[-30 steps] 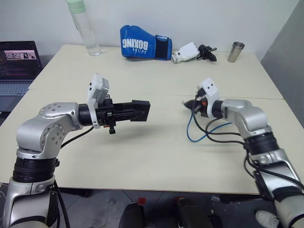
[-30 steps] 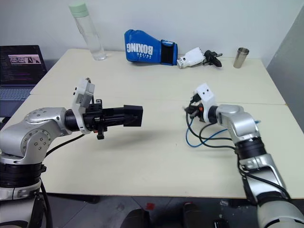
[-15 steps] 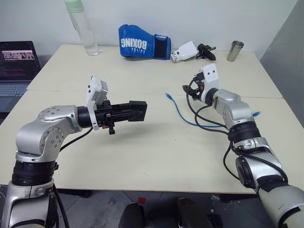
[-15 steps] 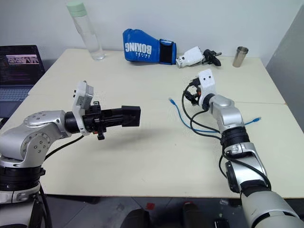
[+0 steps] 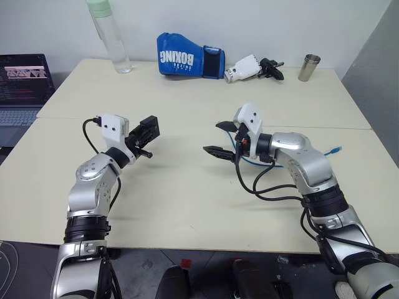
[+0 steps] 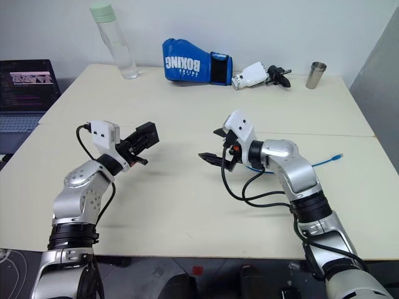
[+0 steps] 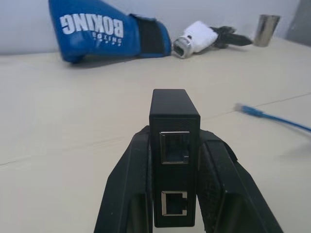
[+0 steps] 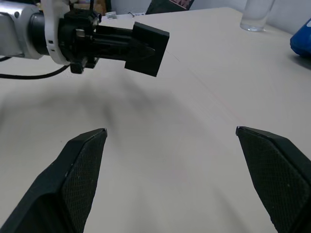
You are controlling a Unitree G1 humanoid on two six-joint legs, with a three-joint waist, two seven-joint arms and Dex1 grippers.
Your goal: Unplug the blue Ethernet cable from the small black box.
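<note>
The small black box (image 5: 149,129) is clamped between the fingers of my left gripper (image 5: 146,133), held above the left half of the table. In the left wrist view the box (image 7: 174,121) faces the camera with two empty ports. The blue Ethernet cable (image 7: 282,121) lies loose on the table, apart from the box. One plug end (image 5: 335,150) pokes out behind my right forearm. My right gripper (image 5: 220,139) hovers over the table's middle, open wide with nothing between its fingers (image 8: 87,160), pointing toward the box (image 8: 147,48).
A blue boxing glove (image 5: 189,62), a clear bottle (image 5: 111,38), a white and black tool (image 5: 250,67) and a metal cup (image 5: 310,67) stand along the far edge. A laptop (image 5: 22,87) sits far left. Black cables (image 5: 265,187) loop under my right arm.
My right gripper has opened and let go of the blue cable, which now lies on the table; that arm swung toward the middle. My left arm moved out and down with the box.
</note>
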